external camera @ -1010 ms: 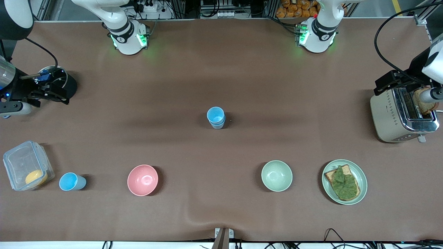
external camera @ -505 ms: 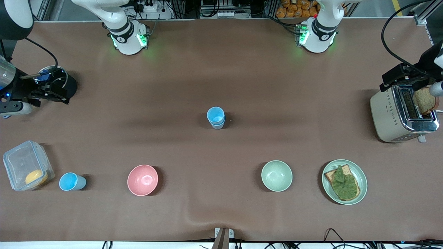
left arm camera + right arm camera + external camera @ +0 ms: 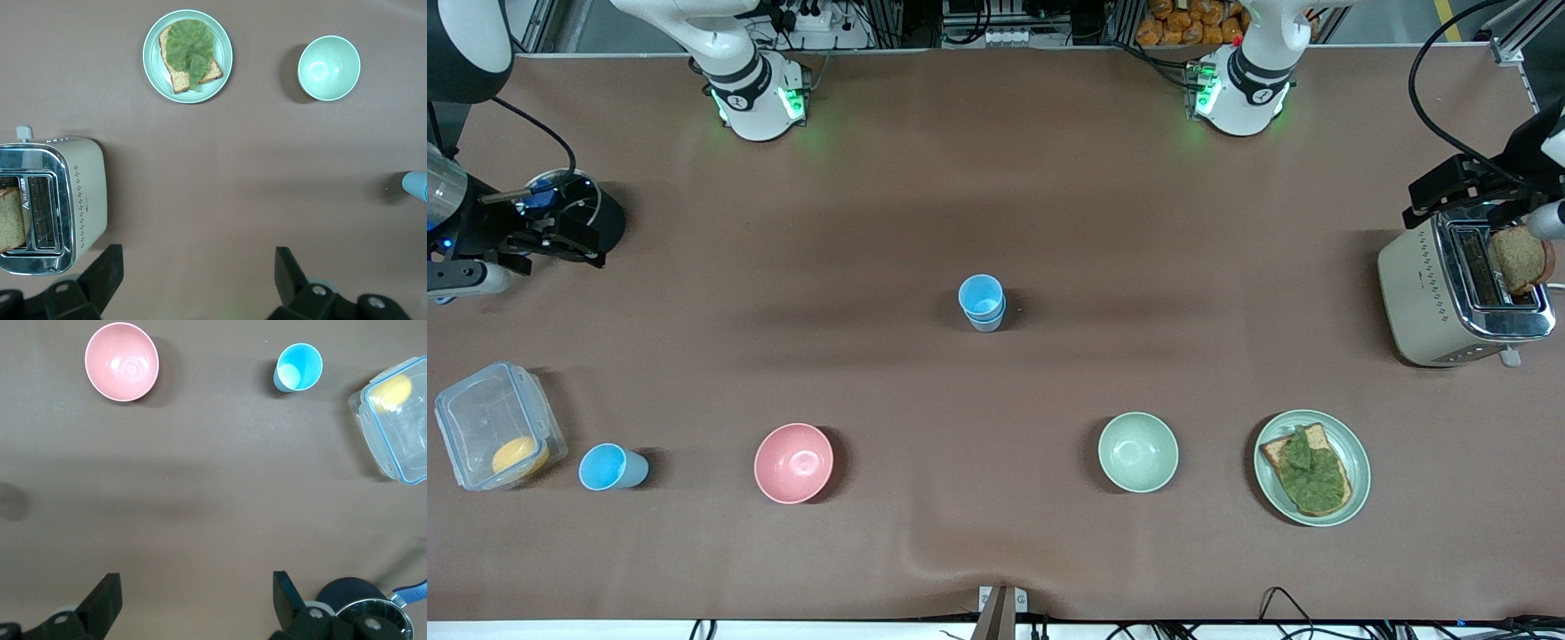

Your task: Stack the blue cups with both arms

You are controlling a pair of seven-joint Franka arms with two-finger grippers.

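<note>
- Front view: 2 nested blue cups [image 3: 982, 302] stand mid-table; 1 single blue cup [image 3: 611, 468] stands near the table's front edge, toward the right arm's end, beside a clear box [image 3: 496, 436].
- Left wrist view: the left gripper [image 3: 198, 280], fingers spread and empty, hangs over bare table beside the toaster [image 3: 53, 205].
- Right wrist view: the right gripper [image 3: 197, 600], spread and empty, hangs above bare table near a black pot [image 3: 363, 607].

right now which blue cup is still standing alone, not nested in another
The single blue cup between the clear container and pink bowl; the mid-table stacked cups are already nested.

stacked cups [image 3: 982, 302] mid-table; single cup [image 3: 611, 467] beside lidded box [image 3: 498, 425]
</note>
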